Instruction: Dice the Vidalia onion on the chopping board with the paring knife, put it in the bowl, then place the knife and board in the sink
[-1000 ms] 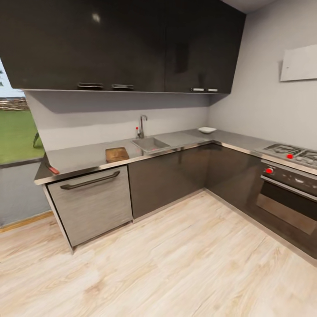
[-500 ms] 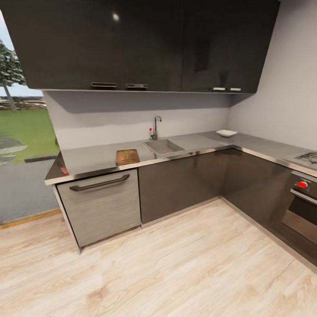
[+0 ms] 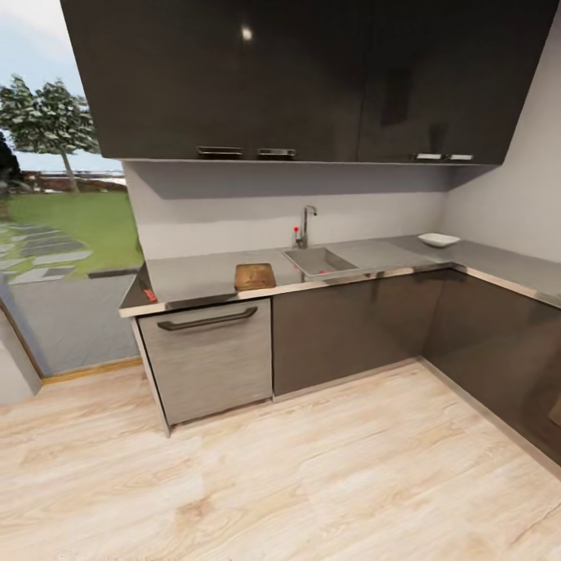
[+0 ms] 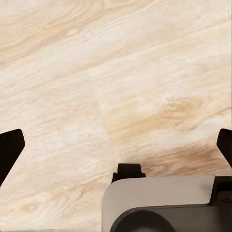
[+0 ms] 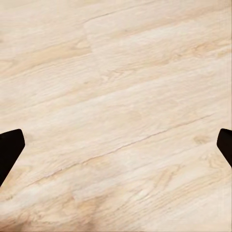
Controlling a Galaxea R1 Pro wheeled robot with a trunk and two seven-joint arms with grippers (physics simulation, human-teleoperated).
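- Both end effectors — left end effector, right end effector — spread apart, empty, over the wood floor.
- View swung left since a second ago; stove gone, window wider.
- Chopping board, paring knife, sink, bowl far off on the tabletop — approach not finished.

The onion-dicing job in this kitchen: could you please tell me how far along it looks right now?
Nothing looks done yet. The brown wooden chopping board lies bare on the glossy grey countertop, the red-handled paring knife sits at its far left end, and the shallow white bowl looks empty. Both hands, left and right, are open over the wood floor. Every step remains; the sink's inside is not visible.
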